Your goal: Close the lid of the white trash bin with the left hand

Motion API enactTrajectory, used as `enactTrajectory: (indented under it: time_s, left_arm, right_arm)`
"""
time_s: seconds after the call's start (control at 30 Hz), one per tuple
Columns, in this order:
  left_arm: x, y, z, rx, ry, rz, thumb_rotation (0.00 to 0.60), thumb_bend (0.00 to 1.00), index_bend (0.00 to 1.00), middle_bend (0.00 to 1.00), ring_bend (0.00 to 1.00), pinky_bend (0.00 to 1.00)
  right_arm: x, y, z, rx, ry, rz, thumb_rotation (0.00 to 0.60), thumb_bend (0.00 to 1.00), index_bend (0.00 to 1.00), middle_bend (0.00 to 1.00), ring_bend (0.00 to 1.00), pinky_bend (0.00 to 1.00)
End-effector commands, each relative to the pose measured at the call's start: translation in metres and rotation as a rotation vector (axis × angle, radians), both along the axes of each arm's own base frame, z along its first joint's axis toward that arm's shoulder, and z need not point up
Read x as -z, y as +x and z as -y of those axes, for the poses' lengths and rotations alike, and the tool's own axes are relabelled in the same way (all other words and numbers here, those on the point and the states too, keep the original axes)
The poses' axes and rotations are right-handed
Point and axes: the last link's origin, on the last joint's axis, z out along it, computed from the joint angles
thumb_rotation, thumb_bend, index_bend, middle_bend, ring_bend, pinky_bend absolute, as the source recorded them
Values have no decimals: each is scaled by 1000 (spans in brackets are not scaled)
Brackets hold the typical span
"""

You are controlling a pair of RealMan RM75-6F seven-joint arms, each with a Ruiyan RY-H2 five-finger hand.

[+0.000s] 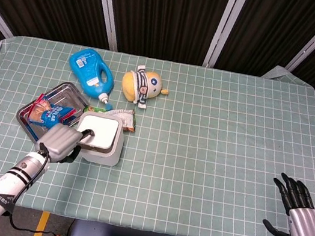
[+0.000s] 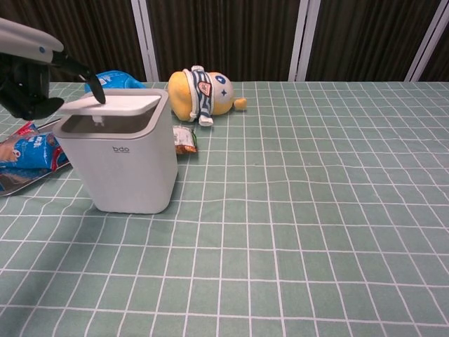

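The white trash bin (image 1: 101, 152) (image 2: 128, 168) stands left of the table's middle. Its lid (image 1: 99, 130) (image 2: 116, 104) lies almost flat over the opening, with a thin dark gap still showing under its near edge in the chest view. My left hand (image 1: 61, 142) (image 2: 28, 81) is at the bin's left side, holding nothing, with a dark fingertip (image 2: 97, 90) touching the lid's top. My right hand (image 1: 300, 218) hangs past the table's near right corner, fingers spread and holding nothing; it does not show in the chest view.
A metal tray (image 1: 63, 90) with snack packs lies left of the bin. Behind the bin are a blue detergent bottle (image 1: 91, 72), a yellow plush toy (image 1: 142, 85) (image 2: 200, 91) and a small snack packet (image 1: 125, 118) (image 2: 184, 139).
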Motion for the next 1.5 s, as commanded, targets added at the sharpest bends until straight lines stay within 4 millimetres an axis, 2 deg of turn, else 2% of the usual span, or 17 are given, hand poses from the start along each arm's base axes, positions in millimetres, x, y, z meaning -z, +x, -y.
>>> enactTrajectory:
  time_s: [0.03,0.33,0.43,0.53,0.6,0.67,0.73,0.8,0.87,0.93,1.0,1.07,1.17,1.23,1.3,1.5]
  left_arm:
    - [4,-3,3,-3,-25,-14,600,684,193,1000,1000,1000]
    - [17,-13,9,-30,-93,-57,600,680,187,1000,1000,1000]
    - [16,-10,9,-24,-84,-36,600,675,171,1000,1000,1000]
    - [6,-1,9,18,-21,53,600,651,125,995,989,1000]
    - [-5,2,14,69,43,122,600,629,92,939,925,1000]
    - [-15,-1,22,113,94,165,600,610,75,823,790,943]
    - [-26,-14,36,148,146,172,600,600,69,661,600,754]
    - [-35,-33,53,171,194,164,600,592,67,541,462,583]
    - [-42,-58,74,198,250,155,600,564,63,343,241,327]
    - [-49,-83,96,226,318,153,600,531,57,118,55,116]
    - [-55,-115,127,228,420,181,600,496,53,9,0,21]
    - [-55,-148,161,147,497,223,600,469,51,0,0,0]
    - [-53,-186,193,24,528,248,600,442,52,0,0,0]
    - [-53,-202,194,-35,532,226,600,431,51,0,0,0]
    - [-56,-210,186,-43,545,189,600,426,47,0,0,0]
    - [-59,-220,180,-86,555,139,600,430,44,0,0,0]
  right_arm:
    - [-1,0,-1,-2,-1,5,600,250,0,0,0,0]
    - [-1,1,-3,-5,3,13,600,250,0,0,0,0]
    - [-2,1,-4,-7,4,15,600,250,0,0,0,0]
    - [-3,2,-5,-10,0,19,600,250,0,0,0,0]
    - [-3,2,-6,-15,-2,22,600,250,0,0,0,0]
    - [-3,2,-7,-19,-1,20,600,250,0,0,0,0]
    - [-2,3,-8,-22,4,16,600,251,0,0,0,0]
    - [0,3,-8,-25,11,8,600,250,0,0,0,0]
    - [3,4,-9,-27,20,2,600,250,0,0,0,0]
    - [6,5,-8,-30,26,-4,600,250,0,0,0,0]
    - [10,5,-8,-33,34,-16,600,250,0,0,0,0]
    - [15,5,-8,-29,45,-28,600,250,0,0,0,0]
    - [20,5,-7,-22,51,-48,600,250,0,0,0,0]
    - [24,6,-5,-17,55,-57,600,250,0,0,0,0]
    - [30,7,-5,-20,68,-70,600,250,0,0,0,0]
    - [38,8,-6,-23,90,-97,600,250,0,0,0,0]
